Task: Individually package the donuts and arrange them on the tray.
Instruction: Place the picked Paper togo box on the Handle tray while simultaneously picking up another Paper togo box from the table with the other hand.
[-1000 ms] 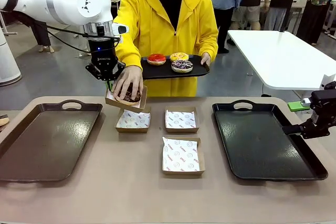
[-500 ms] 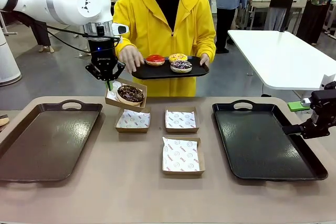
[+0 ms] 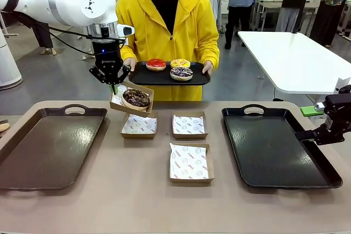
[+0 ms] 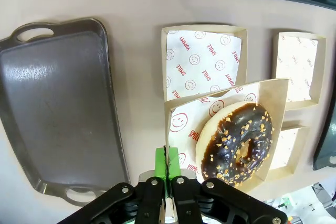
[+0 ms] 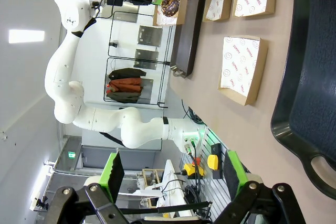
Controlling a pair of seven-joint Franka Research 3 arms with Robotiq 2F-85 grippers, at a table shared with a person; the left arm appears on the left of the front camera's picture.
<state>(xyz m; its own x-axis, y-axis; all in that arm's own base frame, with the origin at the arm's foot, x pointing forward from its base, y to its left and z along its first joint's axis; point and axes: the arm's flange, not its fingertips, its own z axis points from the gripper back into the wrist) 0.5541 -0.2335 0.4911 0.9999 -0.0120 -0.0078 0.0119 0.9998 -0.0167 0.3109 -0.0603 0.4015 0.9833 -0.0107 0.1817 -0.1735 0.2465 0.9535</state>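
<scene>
My left gripper (image 3: 113, 84) is shut on the left edge of a cardboard box (image 3: 130, 110), holding it tilted above the table. A chocolate-iced donut (image 3: 136, 98) with nut crumbs lies in that box. In the left wrist view the green pads (image 4: 160, 167) pinch the box (image 4: 181, 124) rim, with the donut (image 4: 239, 142) just beyond. The person holds a black serving tray (image 3: 164, 79) carrying a red-iced donut (image 3: 156, 64), a yellow-iced donut (image 3: 180, 63) and a dark sprinkled donut (image 3: 181, 73). My right gripper (image 3: 307, 133) hangs open at the right edge of the black tray (image 3: 277, 146).
Three empty paper-lined boxes (image 3: 139, 125) (image 3: 189, 125) (image 3: 189, 163) lie at the table's middle. A brown tray (image 3: 49, 146) sits at the left. The right wrist view shows open fingers (image 5: 113, 174), the boxes (image 5: 241, 69) and the black tray (image 5: 315, 77).
The person's hand has left the chocolate donut in the held box and gone back to the serving tray, which shifted slightly left. Neither arm has moved.
</scene>
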